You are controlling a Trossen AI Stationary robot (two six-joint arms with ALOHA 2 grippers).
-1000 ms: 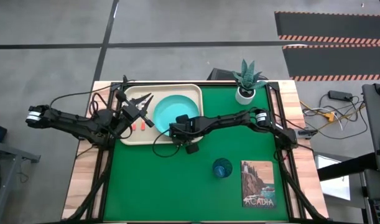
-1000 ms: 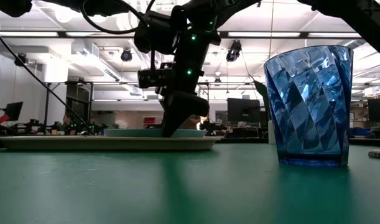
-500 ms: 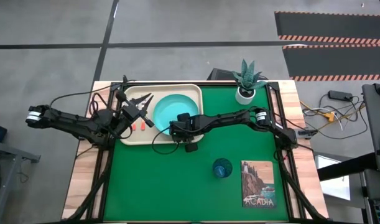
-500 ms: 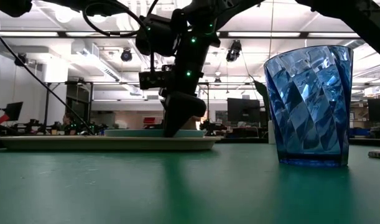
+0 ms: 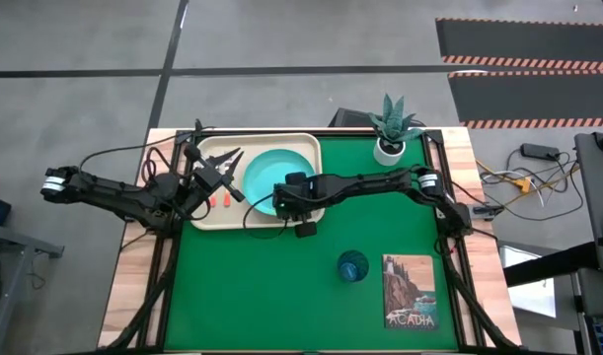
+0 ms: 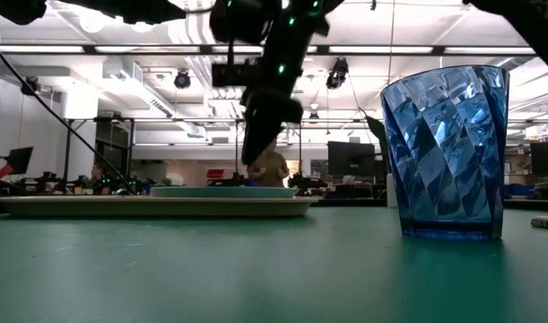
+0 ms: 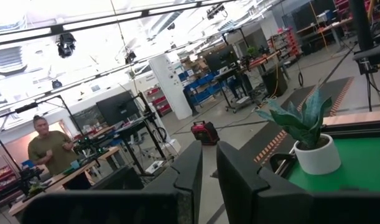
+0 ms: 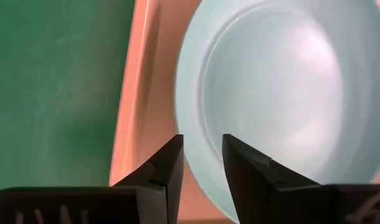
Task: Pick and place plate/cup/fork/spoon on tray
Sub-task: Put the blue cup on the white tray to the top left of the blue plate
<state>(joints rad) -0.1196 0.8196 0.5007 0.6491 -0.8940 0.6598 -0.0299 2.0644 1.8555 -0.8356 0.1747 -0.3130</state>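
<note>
The turquoise plate [image 5: 271, 173] lies flat in the beige tray [image 5: 207, 219], toward its right end; it also shows in the low view [image 6: 221, 191] and the right wrist view [image 8: 277, 99]. My right gripper [image 5: 279, 200] hangs above the plate's near rim, fingers a little apart and empty [image 8: 202, 158]. Two orange-red handle ends [image 5: 220, 200] of the fork and spoon lie in the tray; which is which I cannot tell. The blue cup [image 5: 352, 266] stands upright on the green mat. My left gripper [image 5: 227, 163] is open, above the tray's left part.
A white pot with a green plant [image 5: 390, 133] stands at the far right of the mat. The "Acadia" card [image 5: 410, 292] lies at the near right, beside the cup. The green mat [image 5: 252, 296] is bare near the left.
My right gripper has risen from the plate's near rim and now hangs clear above it, shifted slightly toward the far edge. The plate has stayed flat in the tray.
</note>
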